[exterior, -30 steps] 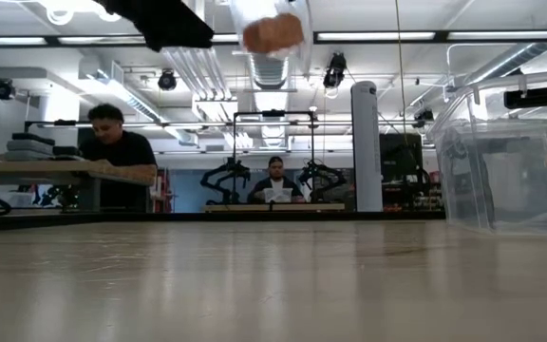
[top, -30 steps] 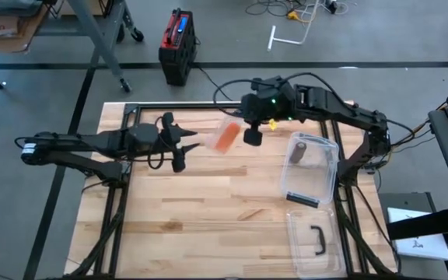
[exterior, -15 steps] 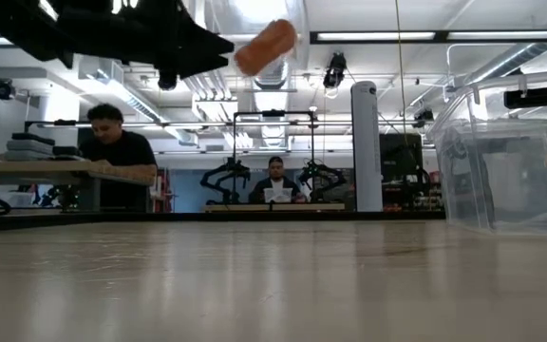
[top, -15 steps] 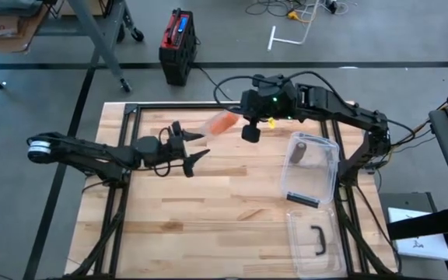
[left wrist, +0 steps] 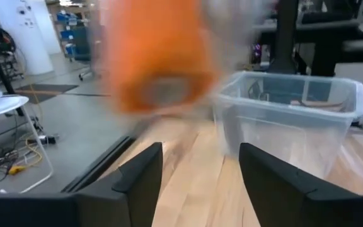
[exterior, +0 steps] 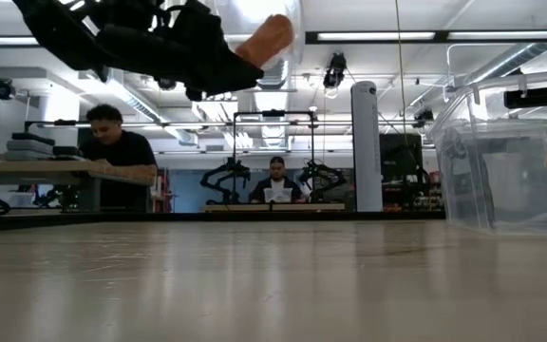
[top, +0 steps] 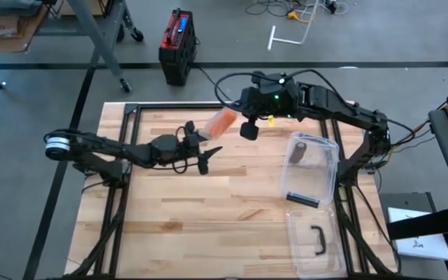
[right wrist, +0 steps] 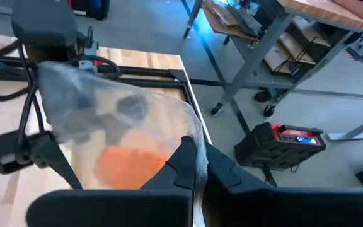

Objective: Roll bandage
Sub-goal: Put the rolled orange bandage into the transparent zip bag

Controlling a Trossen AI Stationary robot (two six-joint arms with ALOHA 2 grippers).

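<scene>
Behind the wooden table [top: 208,210] a workshop stretches away, with two people seated at benches far off. Above the board, the right gripper [right wrist: 196,165] is pinched tight on the edge of a clear plastic bag [right wrist: 115,123], which hangs in the air with the orange bandage roll [top: 222,121] inside it. The left gripper [top: 201,150] has its fingers parted just beside and below the bag, holding nothing; in its own wrist view the roll looms blurred right ahead of the fingers. The step in hand seems to be getting the roll out of the bag. To do it well, the left fingers should probably close around the roll's body through the bag's open mouth, squarely, while the right keeps its pinch steady so the film does not slip. A clear bin [top: 311,167] stands well apart to the right.
</scene>
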